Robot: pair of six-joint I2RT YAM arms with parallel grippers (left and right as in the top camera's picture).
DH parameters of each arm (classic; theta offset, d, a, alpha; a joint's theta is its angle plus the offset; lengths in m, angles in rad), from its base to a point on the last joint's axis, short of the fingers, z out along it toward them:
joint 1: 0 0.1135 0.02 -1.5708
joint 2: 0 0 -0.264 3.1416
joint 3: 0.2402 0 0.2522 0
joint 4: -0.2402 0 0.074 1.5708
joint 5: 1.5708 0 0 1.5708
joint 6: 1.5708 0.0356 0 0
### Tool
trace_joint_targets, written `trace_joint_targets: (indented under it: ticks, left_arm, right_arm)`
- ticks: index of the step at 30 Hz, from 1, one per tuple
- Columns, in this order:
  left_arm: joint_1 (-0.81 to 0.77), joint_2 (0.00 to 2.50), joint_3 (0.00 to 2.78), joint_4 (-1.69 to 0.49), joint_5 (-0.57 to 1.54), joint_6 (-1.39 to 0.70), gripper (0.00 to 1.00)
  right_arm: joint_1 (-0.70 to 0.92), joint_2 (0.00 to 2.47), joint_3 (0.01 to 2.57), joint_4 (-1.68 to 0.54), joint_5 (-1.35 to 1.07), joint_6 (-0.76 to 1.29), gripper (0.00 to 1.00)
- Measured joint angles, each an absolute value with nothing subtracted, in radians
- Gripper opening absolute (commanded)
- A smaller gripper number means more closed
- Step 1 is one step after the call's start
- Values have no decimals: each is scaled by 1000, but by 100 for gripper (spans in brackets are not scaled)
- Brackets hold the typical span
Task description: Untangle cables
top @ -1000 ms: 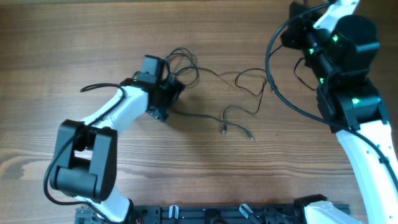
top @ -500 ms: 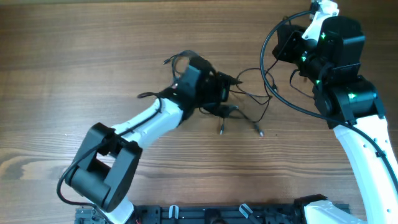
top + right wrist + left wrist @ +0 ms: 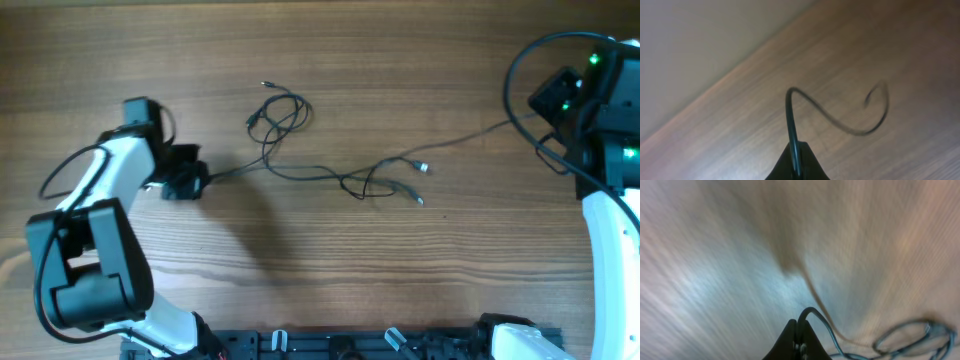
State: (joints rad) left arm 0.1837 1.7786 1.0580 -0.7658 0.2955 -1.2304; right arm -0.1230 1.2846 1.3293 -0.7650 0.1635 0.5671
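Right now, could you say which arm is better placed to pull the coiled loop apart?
Probably left: the left gripper sits nearer the loop in the cables; the right gripper is far across the table. Both jaws grip strands, so it must release first.

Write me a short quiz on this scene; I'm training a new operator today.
1. True or false: the left gripper and the right gripper are both open.
2. The looped cables lie: A between the grippers; B behind the left gripper; C piled under the right gripper.
3. Fill in: each gripper pinches a thin black ___.
Key: 1 false; 2 A; 3 cable.
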Motion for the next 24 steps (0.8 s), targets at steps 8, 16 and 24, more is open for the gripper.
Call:
trace_joint_targets:
  ticks: [8,16,24]
  left_arm:
    - [155,1778,1057,-749,248,-1198,4]
    - [-78,1778,1057,-608,240,-1193,4]
    - [-112,1778,1057,-604,246,-1014,4]
  right_arm:
    - [-136,1419,1330,-843,-36,534,24]
    - [-49,1754,1330,-879,-368,413,100]
    - [-35,1826,1330,-897,-332,385,100]
